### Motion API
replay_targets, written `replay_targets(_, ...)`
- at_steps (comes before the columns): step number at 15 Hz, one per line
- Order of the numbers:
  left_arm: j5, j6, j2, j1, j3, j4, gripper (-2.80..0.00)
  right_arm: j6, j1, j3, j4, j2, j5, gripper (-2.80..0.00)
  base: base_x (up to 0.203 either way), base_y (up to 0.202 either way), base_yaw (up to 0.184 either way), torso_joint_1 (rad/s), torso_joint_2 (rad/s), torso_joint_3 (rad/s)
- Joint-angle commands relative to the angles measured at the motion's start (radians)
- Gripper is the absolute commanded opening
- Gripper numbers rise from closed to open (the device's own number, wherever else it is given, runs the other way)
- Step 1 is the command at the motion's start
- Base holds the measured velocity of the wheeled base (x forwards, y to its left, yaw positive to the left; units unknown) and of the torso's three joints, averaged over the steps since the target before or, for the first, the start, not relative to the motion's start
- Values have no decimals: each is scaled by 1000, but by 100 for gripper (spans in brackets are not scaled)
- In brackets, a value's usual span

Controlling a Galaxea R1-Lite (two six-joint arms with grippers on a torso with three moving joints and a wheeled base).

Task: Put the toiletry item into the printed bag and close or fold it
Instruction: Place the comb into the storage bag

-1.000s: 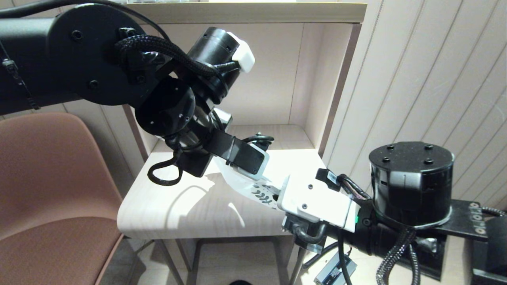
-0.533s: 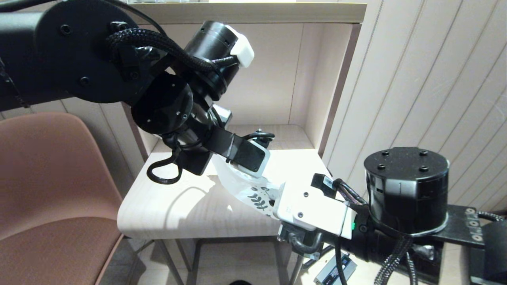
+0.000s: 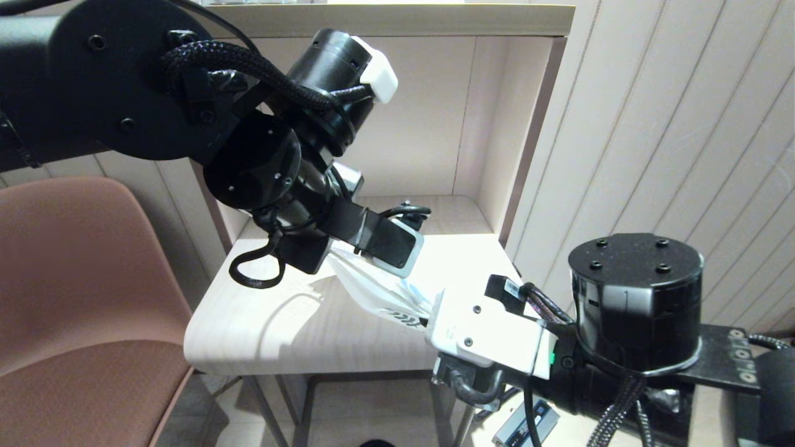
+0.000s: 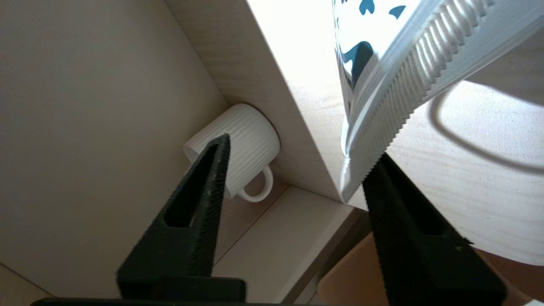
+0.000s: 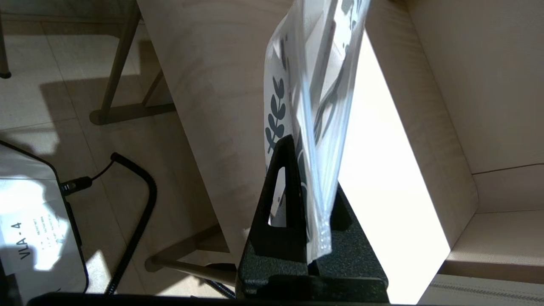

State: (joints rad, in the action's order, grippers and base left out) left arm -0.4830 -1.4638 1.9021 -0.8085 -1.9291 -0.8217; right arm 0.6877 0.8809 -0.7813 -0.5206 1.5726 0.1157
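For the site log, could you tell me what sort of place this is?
Probably a home-style room or a mock-up of one: a pale wooden desk with a shelf nook, a white ribbed mug tucked inside, and a brown upholstered chair alongside.

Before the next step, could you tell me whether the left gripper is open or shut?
Open: the left gripper has its jaws wide apart, one finger touching the bag.

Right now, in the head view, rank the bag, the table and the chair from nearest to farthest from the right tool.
1. Bag: clamped in the right tool, its other end by the open left tool.
2. Table: directly under the bag, just ahead of the tool.
3. Chair: far off on the left side, beyond the table's edge.
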Motion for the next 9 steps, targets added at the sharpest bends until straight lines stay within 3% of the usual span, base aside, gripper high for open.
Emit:
replay_targets(1, -5, -9, 0, 2, 1, -5, 0, 3, 1, 0, -6, 6, 2, -280, 0, 0, 0, 0, 0, 0)
replay_targets(9, 1, -3, -20, 6, -1, 12, 0, -10, 13, -7, -6, 1, 4, -280, 0, 0, 0, 0, 0, 0)
